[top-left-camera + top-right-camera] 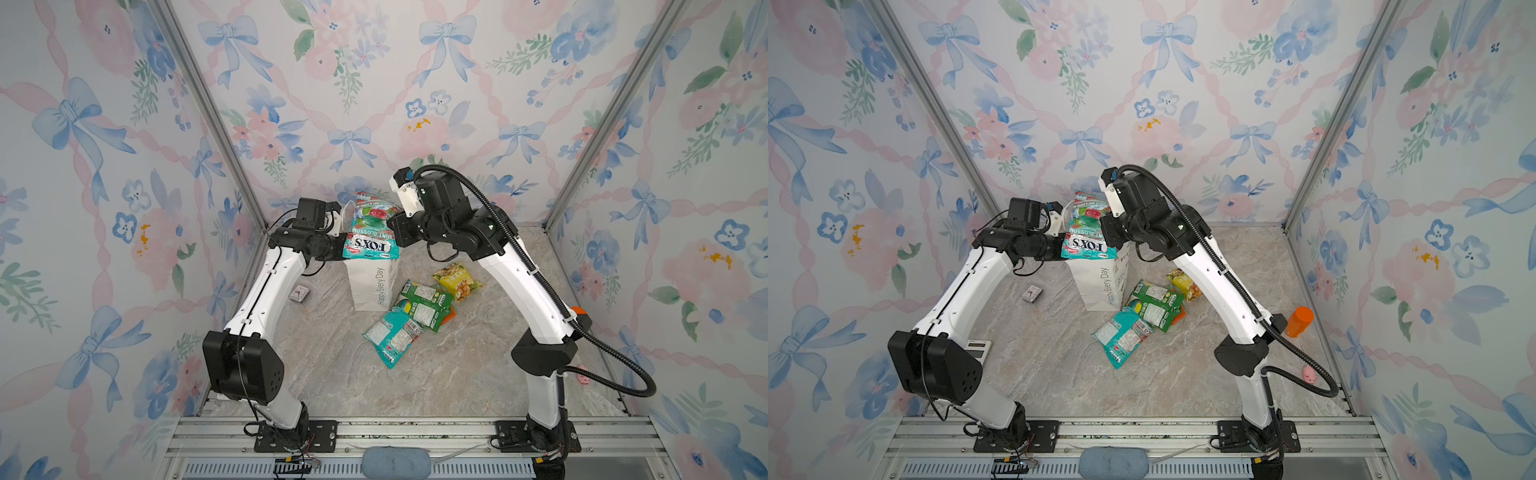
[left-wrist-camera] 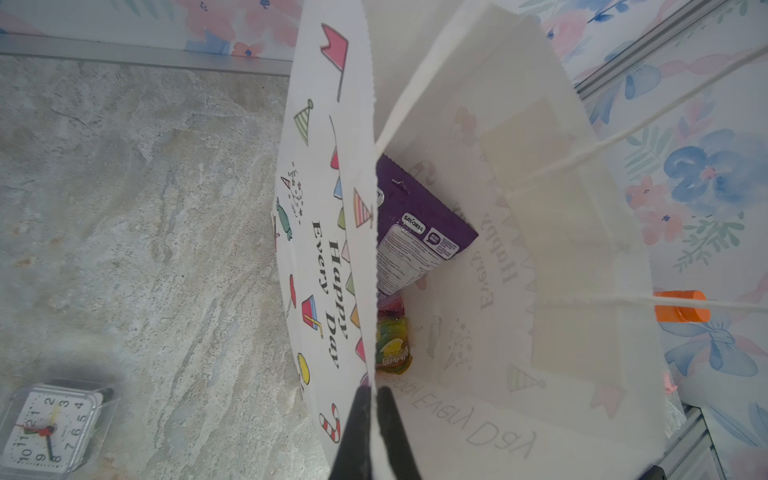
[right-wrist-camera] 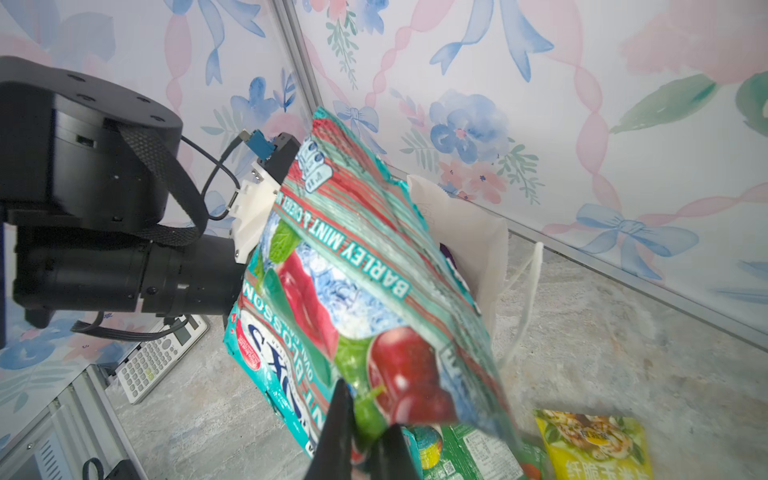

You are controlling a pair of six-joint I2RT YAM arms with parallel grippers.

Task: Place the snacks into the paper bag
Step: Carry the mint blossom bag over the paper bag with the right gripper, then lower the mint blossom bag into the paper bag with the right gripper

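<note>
Now the left gripper (image 2: 376, 432) pinches the rim of the paper bag (image 2: 316, 257) while the right gripper (image 3: 361, 440) clamps 1 teal FOX'S mint packet (image 3: 353, 291) above it.

Right wrist view. The right gripper (image 3: 365, 411) is closed on the lower edge of a teal mint packet (image 3: 353, 291), one finger on each face. The packet stands tilted and fills the middle of the frame; "BARLEY MINT" and part of "BLOSSOM" are readable. Behind it stands the white bag (image 3: 469, 232), mouth open, with a cord handle (image 3: 525, 291) hanging down its side. The packet's upper part overlaps the bag's rim; contact cannot be confirmed. The left arm (image 3: 104, 208) reaches in behind the packet, its gripper hidden. A calculator (image 3: 162, 357) lies on the marbled table (image 3: 623, 353) under that arm. A green packet (image 3: 478, 453) and a yellow packet (image 3: 594, 449) lie side by side near the gripper.
</note>
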